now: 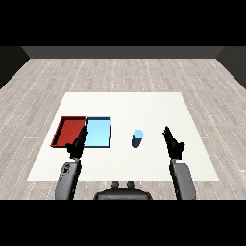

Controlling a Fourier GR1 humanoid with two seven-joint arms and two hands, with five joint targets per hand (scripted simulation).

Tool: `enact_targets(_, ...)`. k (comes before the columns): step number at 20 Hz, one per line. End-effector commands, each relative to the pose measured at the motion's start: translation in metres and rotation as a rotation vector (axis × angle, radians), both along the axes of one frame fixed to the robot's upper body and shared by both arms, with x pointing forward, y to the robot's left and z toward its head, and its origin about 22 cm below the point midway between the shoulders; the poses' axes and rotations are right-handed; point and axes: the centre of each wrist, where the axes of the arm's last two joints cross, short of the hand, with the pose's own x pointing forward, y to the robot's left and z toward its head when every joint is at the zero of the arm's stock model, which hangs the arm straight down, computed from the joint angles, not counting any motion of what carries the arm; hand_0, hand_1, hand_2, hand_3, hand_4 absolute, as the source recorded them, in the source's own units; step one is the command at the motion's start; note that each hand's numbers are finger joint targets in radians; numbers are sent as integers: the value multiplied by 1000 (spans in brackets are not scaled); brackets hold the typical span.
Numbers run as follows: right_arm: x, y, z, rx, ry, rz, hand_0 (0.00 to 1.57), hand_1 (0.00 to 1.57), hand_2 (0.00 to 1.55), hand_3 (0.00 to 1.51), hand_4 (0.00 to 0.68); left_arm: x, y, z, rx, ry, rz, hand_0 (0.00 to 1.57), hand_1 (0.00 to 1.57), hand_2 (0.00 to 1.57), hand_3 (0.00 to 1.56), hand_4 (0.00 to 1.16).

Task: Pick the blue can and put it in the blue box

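Observation:
The blue can [137, 139] stands upright on the white table [144, 105], right of the trays. The light blue tray [98, 133] lies left of the can, with the red tray [69, 132] beside it further left. My right hand [173, 143] is open, fingers straight, to the right of the can and apart from it. My left hand [77, 145] is open too, hovering over the near edge where the two trays meet. Neither hand holds anything.
Grey wood floor surrounds the table. Both forearms come in from the lower corners. Bare table lies between the can and the right hand, and behind the trays.

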Motion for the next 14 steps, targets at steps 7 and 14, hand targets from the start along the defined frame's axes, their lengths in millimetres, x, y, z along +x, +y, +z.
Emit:
enact_targets(7, 22, 32, 24, 196, -276, 103, 0, 0, 0, 0, 0, 16, -16, 34, -123, -323, -11, 0, 0, 0, 0, 0)
enact_targets(14, 23, 12, 9, 222, -334, 157, 0, 0, 0, 0, 0, -10, -12, -21, -172, -409, 0, 0, 0, 0, 0, 0)
